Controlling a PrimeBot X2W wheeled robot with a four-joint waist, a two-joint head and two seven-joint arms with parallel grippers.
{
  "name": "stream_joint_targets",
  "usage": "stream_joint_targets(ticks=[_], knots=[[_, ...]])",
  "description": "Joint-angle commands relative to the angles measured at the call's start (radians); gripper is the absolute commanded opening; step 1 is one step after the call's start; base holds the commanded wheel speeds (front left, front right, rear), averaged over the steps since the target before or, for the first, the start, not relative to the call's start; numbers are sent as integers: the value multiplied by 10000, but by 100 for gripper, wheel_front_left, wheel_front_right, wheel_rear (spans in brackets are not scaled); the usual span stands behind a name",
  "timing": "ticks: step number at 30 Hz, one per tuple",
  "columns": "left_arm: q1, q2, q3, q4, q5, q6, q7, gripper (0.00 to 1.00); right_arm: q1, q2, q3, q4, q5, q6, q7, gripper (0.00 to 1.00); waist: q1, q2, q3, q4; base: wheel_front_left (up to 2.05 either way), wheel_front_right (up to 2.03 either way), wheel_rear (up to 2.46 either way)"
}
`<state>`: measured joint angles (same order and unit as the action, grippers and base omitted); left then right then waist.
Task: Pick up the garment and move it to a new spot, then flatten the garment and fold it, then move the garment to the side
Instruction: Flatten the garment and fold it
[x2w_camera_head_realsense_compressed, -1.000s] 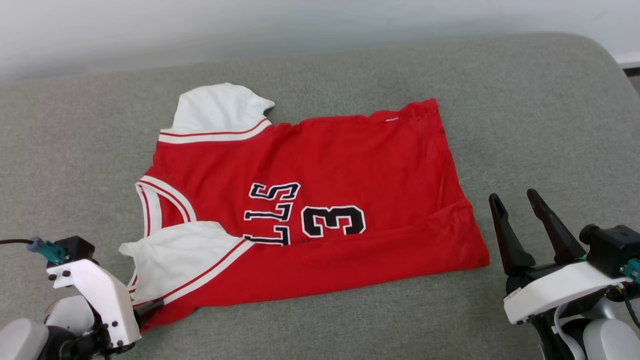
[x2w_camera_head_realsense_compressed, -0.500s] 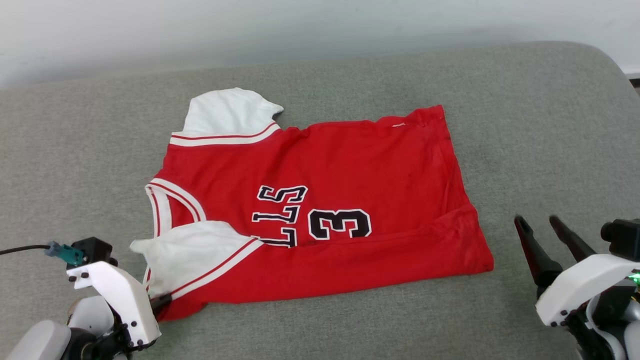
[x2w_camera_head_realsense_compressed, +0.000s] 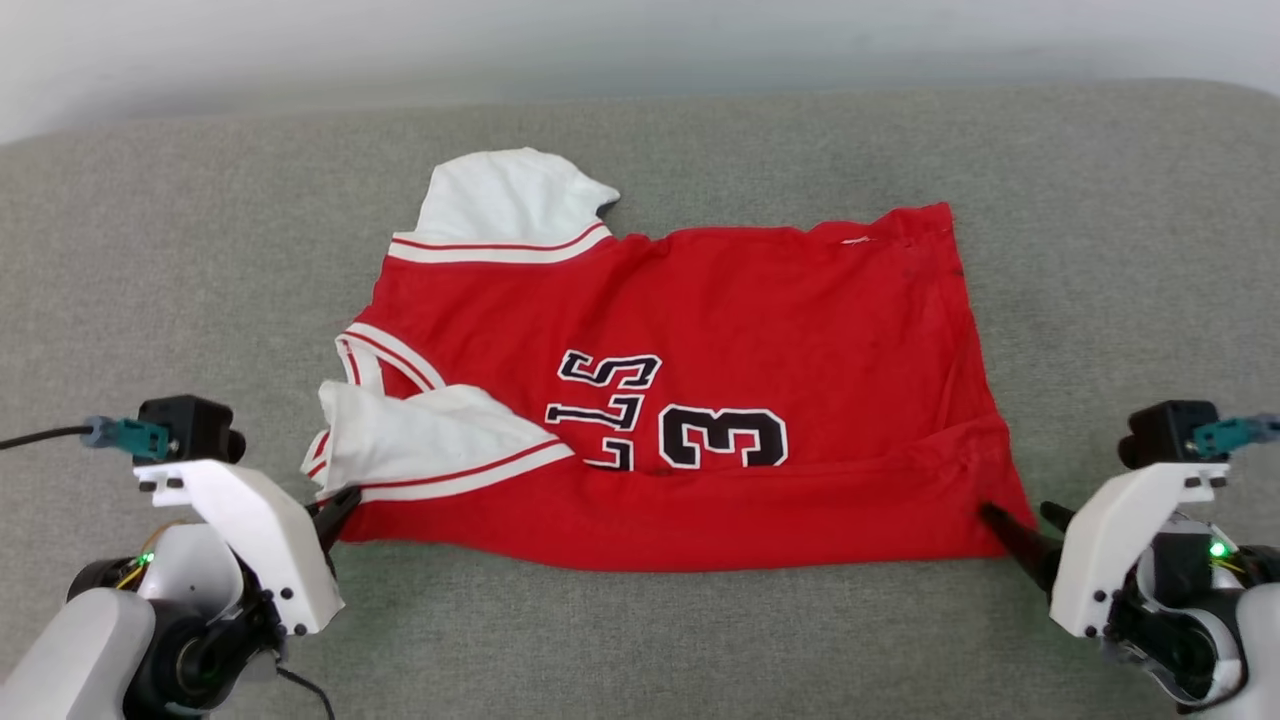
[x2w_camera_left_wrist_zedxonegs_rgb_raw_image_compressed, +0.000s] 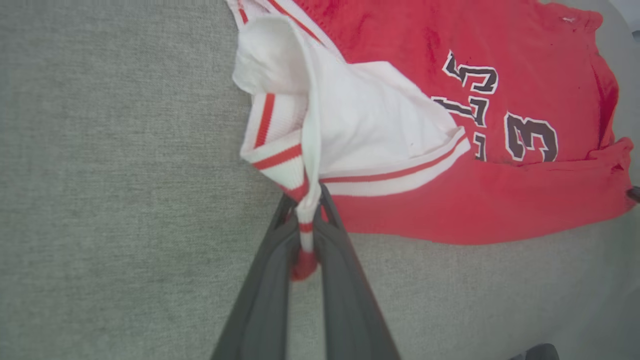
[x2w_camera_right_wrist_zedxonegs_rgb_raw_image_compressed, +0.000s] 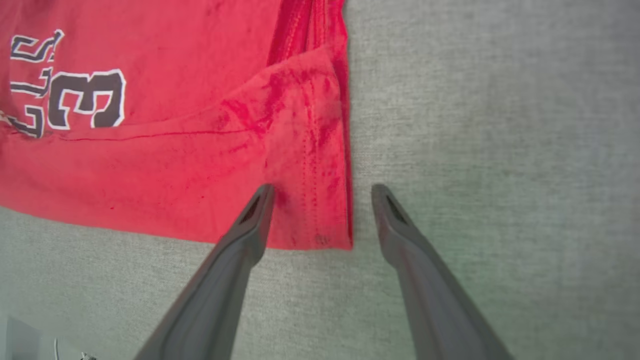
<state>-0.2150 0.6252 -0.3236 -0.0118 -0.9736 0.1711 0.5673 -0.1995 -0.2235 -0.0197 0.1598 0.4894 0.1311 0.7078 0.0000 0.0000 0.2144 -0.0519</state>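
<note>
Pinching the striped cuff of the near white sleeve, my left end effector (x2w_camera_left_wrist_zedxonegs_rgb_raw_image_compressed: 305, 200) is closed on a thin bunch of trim at the collar end of the bright red soft jersey shirt with white sleeves and black-and-white lettering (x2w_camera_head_realsense_compressed: 700, 330). That shirt lies spread across the middle of the grey fabric-covered surface (x2w_camera_head_realsense_compressed: 150, 300), its near side folded up over the lower part of the lettering.

My right end effector (x2w_camera_right_wrist_zedxonegs_rgb_raw_image_compressed: 322, 190) is open at the near hem corner: one finger sits over the red cloth, the other over bare grey fabric just beside the hem edge.

The risks, as I judge them:
- The left hold takes only cuff trim, so a lift could stretch the sleeve or let it slip out.
- If the right side closes here, it may catch only the top layer of the folded flap, and the layer beneath would sag or drag.
- Uneven lifting would bunch the body of the shirt.

The far white sleeve (x2w_camera_head_realsense_compressed: 500, 200) points towards the pale wall (x2w_camera_head_realsense_compressed: 640, 40), with a band of bare surface between them. Wide bare surface lies to either side, and a narrower strip lies between the shirt and me.
</note>
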Motion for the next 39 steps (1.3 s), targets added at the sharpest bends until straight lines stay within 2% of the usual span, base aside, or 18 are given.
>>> stream_joint_targets(ticks=[1, 7, 8, 9, 17, 24, 32, 39], knots=[[-176, -50, -55, -94, 69, 23, -69, 0, -248, 39, 148, 273, 36, -7, 164, 100, 0, 0, 193, 141, 0, 0, 0], [-363, -204, -132, -142, 188, -29, -230, 0, -656, 196, 937, 1355, 514, -4, 689, 100, 0, 0, 414, 303, 0, 0, 0], [-351, -225, -140, -129, 180, -37, -262, 0, -706, 204, 1046, 1452, 613, -4, 678, 41, 0, 0, 414, 317, 0, 0, 0], [-332, -227, -141, -109, 180, -39, -263, 0, -761, 187, 1123, 1540, 654, -3, 619, 0, 0, 0, 405, 325, 0, 0, 0], [-23, -490, 5, -25, -117, -85, -561, 0, -1317, -346, 1438, 1585, 925, -6, -52, 0, 0, 0, 38, 294, 0, 0, 0], [309, -673, 102, -91, -224, -100, -925, 0, -1055, -665, 1739, 1376, 1073, -6, -235, 0, 0, 0, -575, 325, 0, 0, 0], [1889, -782, 254, -456, -391, 305, -1415, 0, -112, -854, 1961, 962, 1256, -6, -264, 0, 0, 0, -1707, 276, 0, 0, 0], [2942, -587, 271, -754, -547, 717, -1243, 0, 1009, -862, 1535, 535, 1187, -6, -25, 0, 0, 0, -2115, 319, 0, 0, 0]])
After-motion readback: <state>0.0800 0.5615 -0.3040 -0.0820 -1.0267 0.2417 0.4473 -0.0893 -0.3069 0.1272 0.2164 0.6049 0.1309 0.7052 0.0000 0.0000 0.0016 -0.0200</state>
